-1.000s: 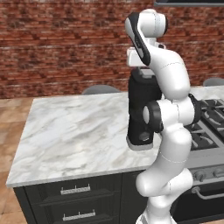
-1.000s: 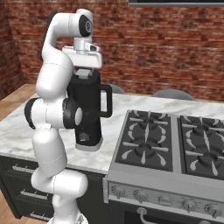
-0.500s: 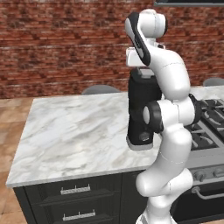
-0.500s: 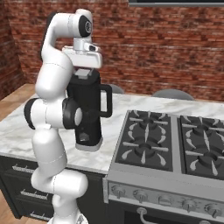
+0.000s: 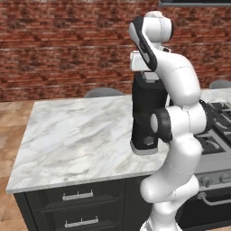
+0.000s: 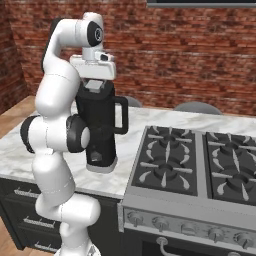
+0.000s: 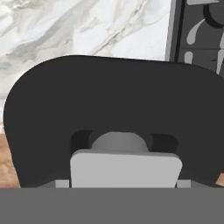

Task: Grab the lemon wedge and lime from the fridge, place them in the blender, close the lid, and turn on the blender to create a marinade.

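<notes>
Only the arm has shifted since the earlier frames. Blender [image 6: 101,127] stands on the marble counter [image 5: 76,135] beside the stove [image 6: 200,170]. Gripper [image 6: 93,84], jaws either side of the grey piece, is over the lid [image 7: 109,113]; whether it holds it is hard to tell. Lid-closing appears in hand; pressing it home, then the switch, follows.

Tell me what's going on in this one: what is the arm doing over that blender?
The white arm has its pincer pointing straight down onto the top of the black blender, which stands on the marble counter beside the stove. In the hand view the black lid sits right under the hand, with the grey piece at its centre between the fingertips. Whether the pincer is clamped on that piece, or actually touches the lid, is hard to tell.
</notes>
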You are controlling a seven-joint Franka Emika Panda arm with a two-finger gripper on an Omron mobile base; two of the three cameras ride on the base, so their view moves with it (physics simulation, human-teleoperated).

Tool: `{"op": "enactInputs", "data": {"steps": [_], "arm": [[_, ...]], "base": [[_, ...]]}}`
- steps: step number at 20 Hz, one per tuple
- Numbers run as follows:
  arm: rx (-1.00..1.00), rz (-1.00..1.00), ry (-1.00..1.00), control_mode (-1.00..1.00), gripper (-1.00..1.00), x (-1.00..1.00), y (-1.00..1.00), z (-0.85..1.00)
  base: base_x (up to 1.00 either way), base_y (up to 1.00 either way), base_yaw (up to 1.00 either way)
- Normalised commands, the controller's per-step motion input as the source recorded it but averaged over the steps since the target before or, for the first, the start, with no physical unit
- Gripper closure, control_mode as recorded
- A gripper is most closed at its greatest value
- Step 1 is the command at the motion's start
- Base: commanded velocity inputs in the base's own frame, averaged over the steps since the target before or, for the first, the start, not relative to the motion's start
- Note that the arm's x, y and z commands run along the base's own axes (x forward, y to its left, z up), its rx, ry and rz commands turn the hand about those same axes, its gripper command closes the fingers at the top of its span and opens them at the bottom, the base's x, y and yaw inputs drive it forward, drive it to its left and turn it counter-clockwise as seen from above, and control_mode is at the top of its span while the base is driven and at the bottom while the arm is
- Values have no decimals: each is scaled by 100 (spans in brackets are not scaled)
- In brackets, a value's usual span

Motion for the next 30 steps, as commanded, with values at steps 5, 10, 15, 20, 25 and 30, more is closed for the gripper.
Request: {"op": "enactInputs", "data": {"steps": [5,10,15,20,25,30], "arm": [[0,0,0,-100,100,15,0,2],[0,0,-4,-100,100,20,0,33],[0,0,0,-100,100,19,0,10],[0,0,3,-100,100,48,0,-6],[0,0,20,-100,100,10,0,-42],[0,0,14,-100,100,-11,0,-35]], "base": [[0,0,0],[0,0,0],[0,0,0],[0,0,0],[0,0,0],[0,0,0]]}}
